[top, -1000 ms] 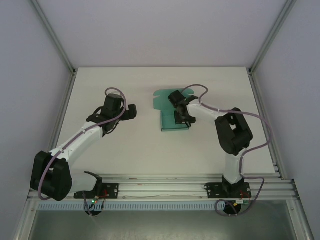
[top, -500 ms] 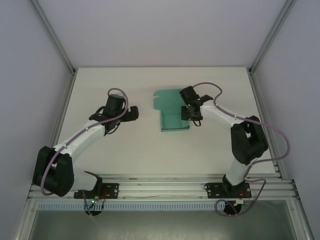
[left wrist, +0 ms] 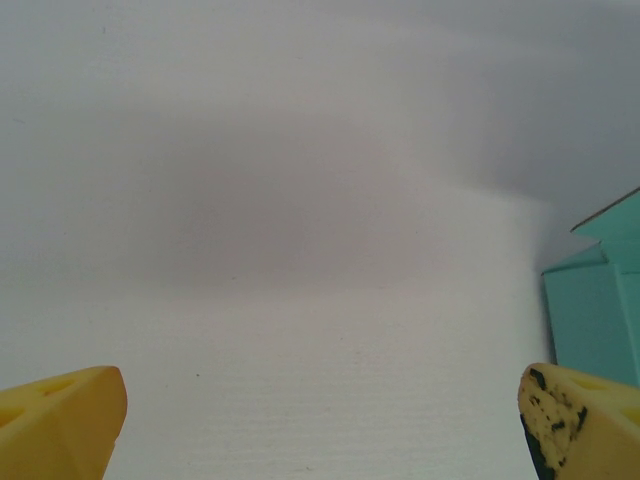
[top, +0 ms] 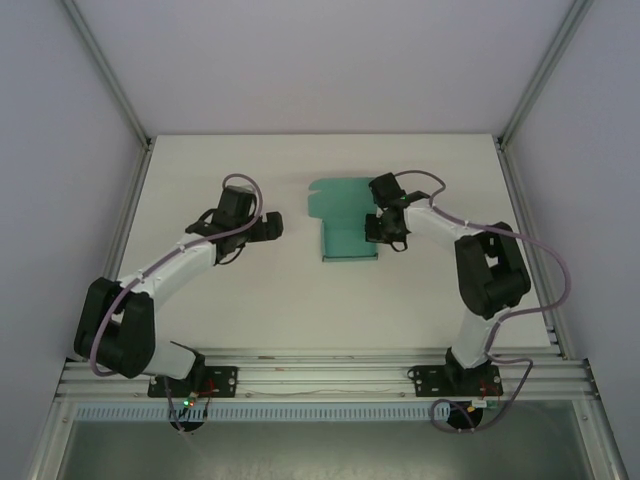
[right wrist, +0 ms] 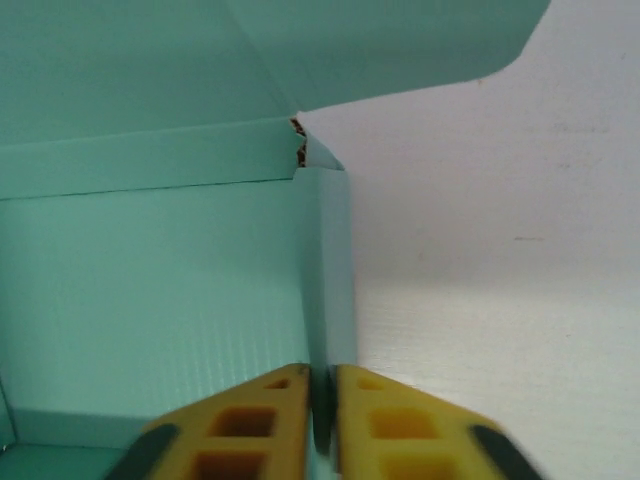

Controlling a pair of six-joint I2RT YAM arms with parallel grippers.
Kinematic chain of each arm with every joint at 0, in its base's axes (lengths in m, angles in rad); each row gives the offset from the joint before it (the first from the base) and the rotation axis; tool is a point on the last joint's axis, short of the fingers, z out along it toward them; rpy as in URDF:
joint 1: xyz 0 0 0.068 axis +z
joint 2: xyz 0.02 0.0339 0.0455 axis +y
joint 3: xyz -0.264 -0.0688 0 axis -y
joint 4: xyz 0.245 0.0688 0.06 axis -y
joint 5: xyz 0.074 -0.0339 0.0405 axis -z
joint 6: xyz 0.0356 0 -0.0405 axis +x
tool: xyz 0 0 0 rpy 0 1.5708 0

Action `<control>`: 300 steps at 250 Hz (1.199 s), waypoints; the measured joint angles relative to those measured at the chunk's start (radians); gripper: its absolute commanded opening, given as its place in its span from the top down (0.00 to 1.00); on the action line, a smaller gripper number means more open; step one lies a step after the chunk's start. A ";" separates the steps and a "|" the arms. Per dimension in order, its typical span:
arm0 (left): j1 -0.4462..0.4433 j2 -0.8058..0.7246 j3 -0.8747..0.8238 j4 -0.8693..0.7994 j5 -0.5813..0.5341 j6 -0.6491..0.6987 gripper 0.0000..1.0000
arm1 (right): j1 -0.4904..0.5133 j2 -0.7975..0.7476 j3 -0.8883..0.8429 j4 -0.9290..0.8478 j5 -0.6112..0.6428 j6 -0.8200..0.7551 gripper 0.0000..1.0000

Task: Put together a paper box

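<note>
right end effector (right wrist: 322, 385) has closed onto paper box (right wrist: 150, 270) wall, seemingly upright; left end effector (left wrist: 320, 425) wide.

This is a robotics lab test cell. A plain white table (top: 300, 300) is boxed in by blank pale panels (top: 320, 60) at 9, 12 and 3 o'clock. Aluminium extrusion posts (top: 108, 80) rise from its 10 and 2 o'clock corners. A slotted aluminium rail (top: 330, 372) runs along the 6 o'clock edge. Bolted to it are two black-and-white robot arms, the left arm (top: 170, 265) at 7 o'clock and the right arm (top: 485, 275) at 5 o'clock. A small green light (top: 187, 402) glows under the right base.
</note>
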 measured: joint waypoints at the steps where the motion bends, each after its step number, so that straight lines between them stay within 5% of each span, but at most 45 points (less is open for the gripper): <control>1: 0.000 0.000 0.000 0.000 0.000 0.000 0.00 | 0.000 0.000 0.000 0.000 -0.001 0.001 0.95; 150: 0.000 0.019 0.013 0.002 0.003 0.020 0.00 | 0.002 0.090 0.071 -0.013 0.021 -0.016 0.86; 209: 0.000 0.019 0.013 0.002 0.002 0.026 0.00 | 0.021 0.166 0.105 -0.049 0.087 -0.025 1.00; 300: 0.000 0.019 0.013 0.002 -0.002 0.026 0.00 | 0.094 0.298 0.300 -0.251 0.303 -0.006 1.00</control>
